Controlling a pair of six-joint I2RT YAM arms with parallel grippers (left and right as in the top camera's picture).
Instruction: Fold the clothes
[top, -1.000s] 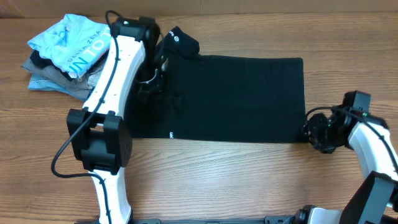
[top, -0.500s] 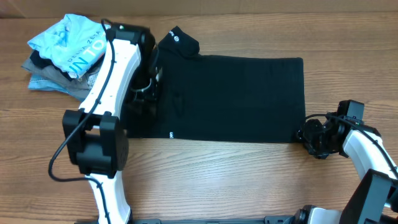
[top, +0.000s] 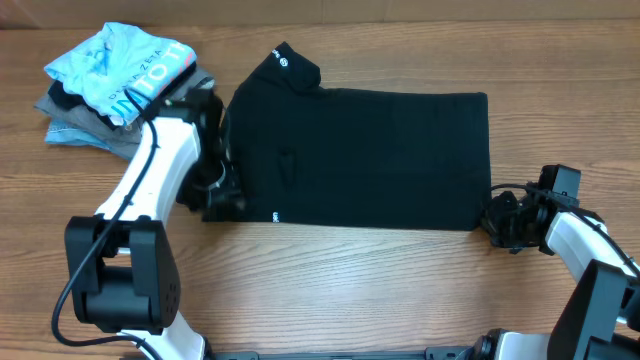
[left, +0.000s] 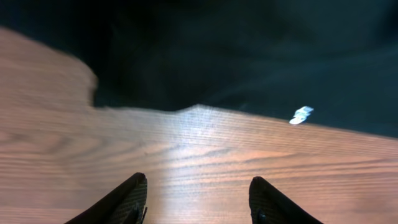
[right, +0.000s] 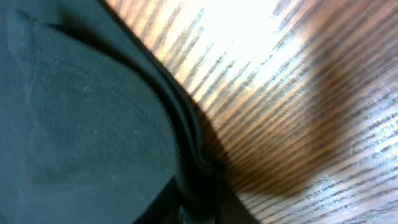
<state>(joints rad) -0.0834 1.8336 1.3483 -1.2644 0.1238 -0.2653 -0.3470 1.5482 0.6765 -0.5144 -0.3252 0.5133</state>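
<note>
The left gripper's (left: 198, 200) fingers (left: 127, 202) stand spread, with bare wood between the two dark tips and the black T-shirt's (left: 249, 56) near edge just beyond them. From overhead this gripper shows just right of its own white arm, by the T-shirt's lower left corner. The right gripper (top: 497, 222) sits at the T-shirt's lower right corner. In the right wrist view its fingers are cut off by the bottom edge: the rolled hem runs down into a dark shape there, and I cannot tell whether it is pinched or only touched.

The T-shirt (top: 380, 155) lies flat in a rough rectangle, one sleeve poking out at its upper left. A small white logo (top: 275, 216) shows near its lower edge, too small to read. Just to the T-shirt's left lies a crumpled light-blue shirt (top: 115, 70) on grey garments (top: 75, 130), its lettering partly folded away. All rest on a wood-grain table (top: 350, 290); glare whitens the wood beside the hem.
</note>
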